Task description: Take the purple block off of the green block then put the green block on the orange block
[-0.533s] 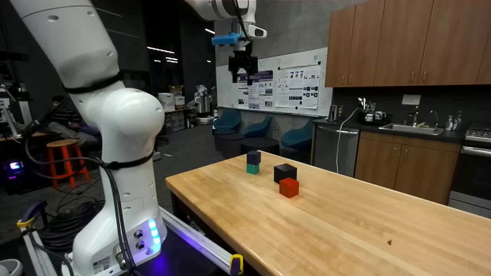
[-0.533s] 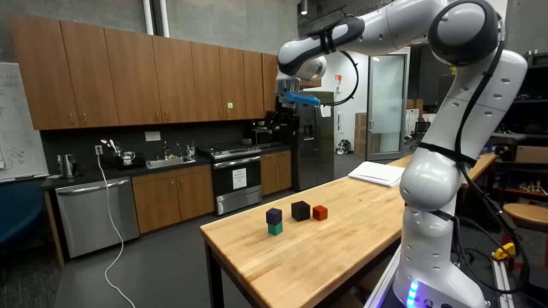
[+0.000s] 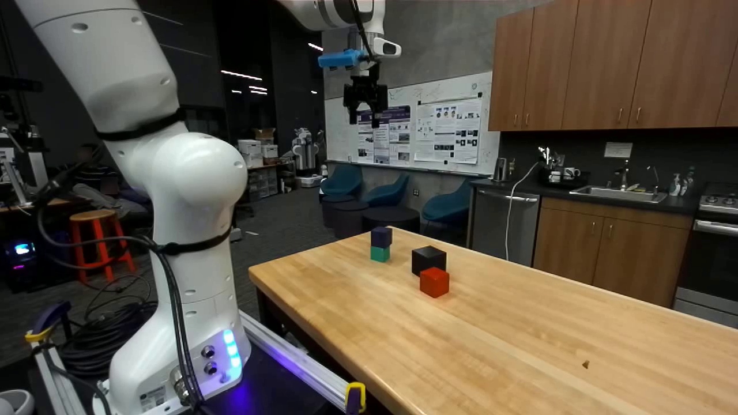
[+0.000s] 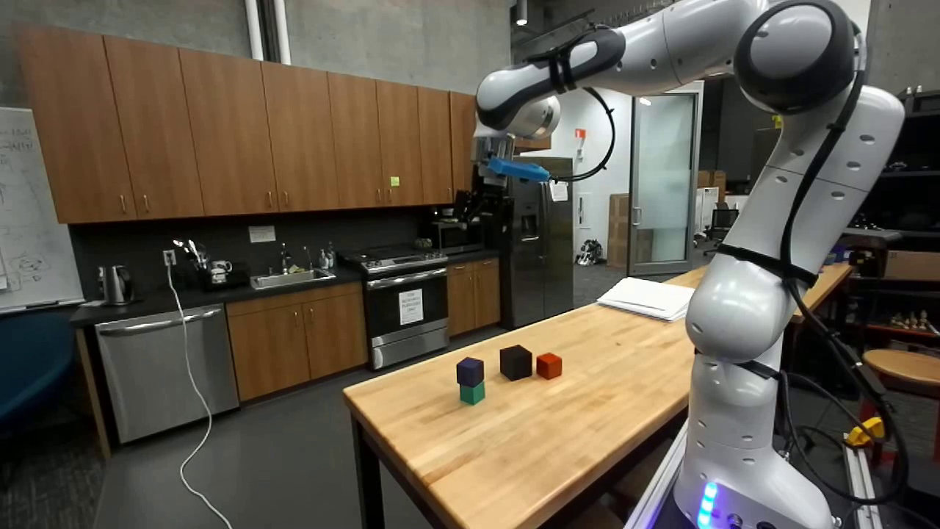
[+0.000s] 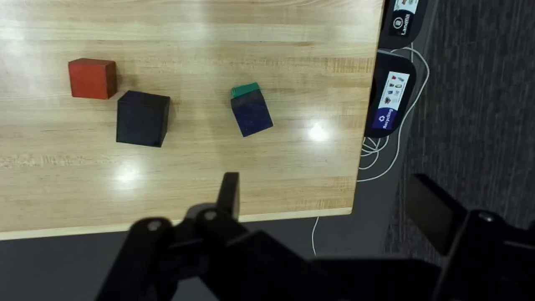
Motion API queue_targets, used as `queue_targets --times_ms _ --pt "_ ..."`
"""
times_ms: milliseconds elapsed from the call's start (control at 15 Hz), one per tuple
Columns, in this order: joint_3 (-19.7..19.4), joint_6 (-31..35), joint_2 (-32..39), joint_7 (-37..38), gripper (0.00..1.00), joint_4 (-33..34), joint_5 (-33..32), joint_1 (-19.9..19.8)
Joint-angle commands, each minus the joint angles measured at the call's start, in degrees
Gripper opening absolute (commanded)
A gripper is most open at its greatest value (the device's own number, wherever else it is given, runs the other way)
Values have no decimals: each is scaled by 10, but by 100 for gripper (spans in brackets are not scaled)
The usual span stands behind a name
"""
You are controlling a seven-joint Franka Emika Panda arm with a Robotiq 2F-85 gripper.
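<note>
Posters (image 3: 424, 135) on a whiteboard (image 3: 340, 138) bear print too small to read in an exterior view, as does a paper notice (image 3: 618, 150) above the sink (image 3: 620, 198). The arm (image 3: 199, 173) holds its gripper (image 3: 364, 121) well above the height of the wooden table (image 3: 507, 340), with the jaws parted. On the table, the purple block (image 3: 381, 237) rests on top of the green block (image 3: 380, 254); the orange block (image 3: 434, 282) stands just beside a larger black block (image 3: 428, 259). In an exterior view, the sign (image 4: 410, 306) on the oven door (image 4: 382, 316) shows several printed lines whose wording is not legible, and a paper stack (image 4: 648, 297) lies on the table near the arm. The black block stands between the purple-and-green pair and the orange block. In the wrist view, two labels (image 5: 391, 98) beyond the table edge are legible, both turned sideways: the landfill bin (image 5: 397, 41) reads "Landfill", and the recycling bin (image 5: 395, 62) reads "Recycling" beside a three-arrow symbol (image 5: 381, 118). The purple block hides all of the green block but a narrow strip; the orange block lies close to one corner of the black block, and whether the two touch cannot be told. The gripper's jaws stand wide apart along the lower edge.
</note>
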Motion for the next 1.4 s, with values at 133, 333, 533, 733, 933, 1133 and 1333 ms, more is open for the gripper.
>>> queue_targets --times_ms 133,333,533,733,933,1133,1333 --pt "3 -2 5 -6 100 3 5 -2" --pt "4 3 17 -30 100 3 0 2" --pt "8 3 41 -55 100 8 -15 4" --pt "12 18 70 -64 100 9 -35 3" --pt "15 66 98 -65 100 1 -54 3" --pt "16 115 131 -60 100 -7 -70 3" --pt "15 140 162 -61 100 -15 -82 2"
